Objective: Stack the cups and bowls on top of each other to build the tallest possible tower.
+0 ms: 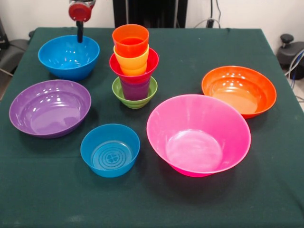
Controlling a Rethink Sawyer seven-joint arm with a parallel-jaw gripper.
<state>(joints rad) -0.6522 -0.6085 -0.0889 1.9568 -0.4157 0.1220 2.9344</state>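
Observation:
The tower [134,66] stands at the table's middle back. From the bottom it is a small green bowl [135,97], a purple cup [135,89], a red bowl [151,64], a yellow cup [133,61] and an orange cup [130,40] on top. The other bowls stand loose around it: a mid-sized blue one [69,57], a purple one [50,108], a small blue one [110,151], a large pink one [198,135] and an orange one [239,90]. My gripper [80,32] hangs at the top left, over the far rim of the mid-sized blue bowl, apart from the tower and holding nothing that I can see.
A dark green cloth [266,190] covers the table. The robot's black pedestal [149,12] stands behind the tower at the far edge. Grey chairs and cables show beyond the table's corners.

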